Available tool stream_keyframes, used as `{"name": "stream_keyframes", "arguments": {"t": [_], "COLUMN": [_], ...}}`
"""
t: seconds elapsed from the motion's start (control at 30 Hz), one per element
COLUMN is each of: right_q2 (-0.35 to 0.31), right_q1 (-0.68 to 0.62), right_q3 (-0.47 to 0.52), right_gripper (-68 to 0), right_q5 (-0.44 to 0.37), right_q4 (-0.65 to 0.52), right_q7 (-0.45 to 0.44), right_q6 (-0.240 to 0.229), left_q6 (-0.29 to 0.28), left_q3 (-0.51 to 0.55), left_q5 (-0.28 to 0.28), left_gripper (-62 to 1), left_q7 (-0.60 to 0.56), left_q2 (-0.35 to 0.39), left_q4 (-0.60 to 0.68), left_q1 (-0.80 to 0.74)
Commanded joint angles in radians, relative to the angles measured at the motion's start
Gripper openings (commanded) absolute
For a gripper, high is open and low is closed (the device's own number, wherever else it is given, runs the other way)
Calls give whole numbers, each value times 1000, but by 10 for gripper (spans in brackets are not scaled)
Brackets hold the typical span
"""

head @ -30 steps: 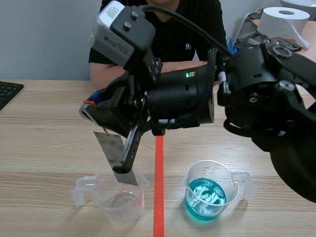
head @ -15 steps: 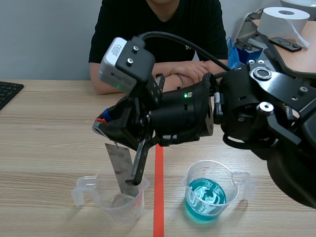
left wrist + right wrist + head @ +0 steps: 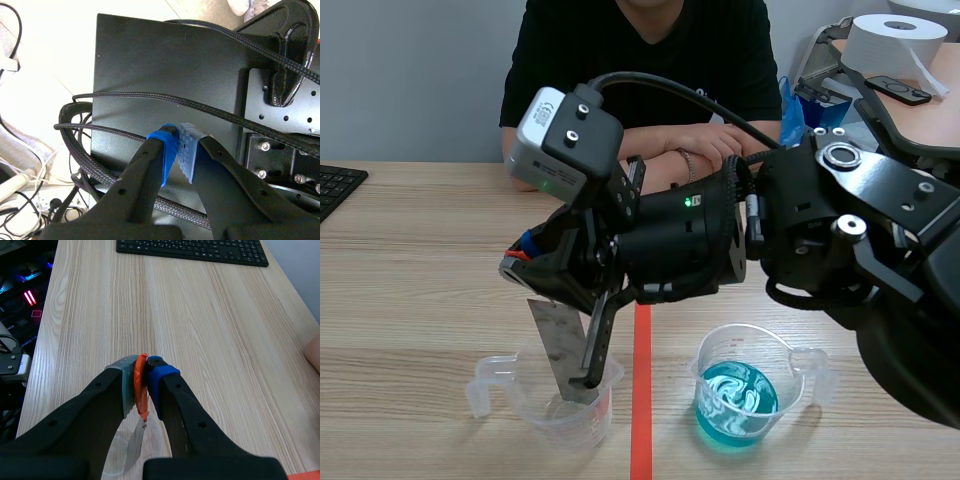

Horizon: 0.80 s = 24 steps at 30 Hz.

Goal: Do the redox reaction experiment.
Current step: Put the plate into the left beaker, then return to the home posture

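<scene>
We grip the strip (image 3: 560,345) in the right gripper (image 3: 542,288), dipping its lower end into the clear cup (image 3: 532,415). The left gripper (image 3: 179,150) is closed on nothing. Next, we judge, it must lower the strip into the clear cup and let go there.

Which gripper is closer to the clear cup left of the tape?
Right. The right gripper is just above the clear cup, holding a metal strip dipped into it. The left gripper is shut, facing a black panel, the cup nowhere in its view.
</scene>
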<state>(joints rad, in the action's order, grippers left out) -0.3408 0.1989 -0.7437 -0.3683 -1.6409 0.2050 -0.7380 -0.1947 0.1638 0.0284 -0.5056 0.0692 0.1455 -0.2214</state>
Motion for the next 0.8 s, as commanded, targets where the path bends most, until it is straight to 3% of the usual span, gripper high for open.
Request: {"name": "stream_keyframes", "arguments": {"t": [0.0,0.3,0.5,0.6,0.77], "right_q2": [-2,0,0,0,0], "right_q1": [11,12,12,12,12], "right_q3": [3,-42,-149,-203,-243], "right_gripper": [-608,-320,-58,-18,-18], "right_q5": [-2,-2,-5,-5,-19], "right_q4": [-7,-8,-8,-8,-14], "right_q7": [-13,-13,-30,-33,-63], "right_q6": [-8,-8,-8,-8,-8], "left_q6": [-2,-2,-2,-2,-2], "left_q3": [3,3,3,3,3], "left_q5": [0,0,0,0,0], "left_gripper": [-582,-582,-582,-582,-582], "left_q7": [-14,-14,-14,-14,-14], "left_q2": [3,3,3,3,3], "left_q4": [6,6,6,6,6], "left_q1": [-8,-8,-8,-8,-8]}}
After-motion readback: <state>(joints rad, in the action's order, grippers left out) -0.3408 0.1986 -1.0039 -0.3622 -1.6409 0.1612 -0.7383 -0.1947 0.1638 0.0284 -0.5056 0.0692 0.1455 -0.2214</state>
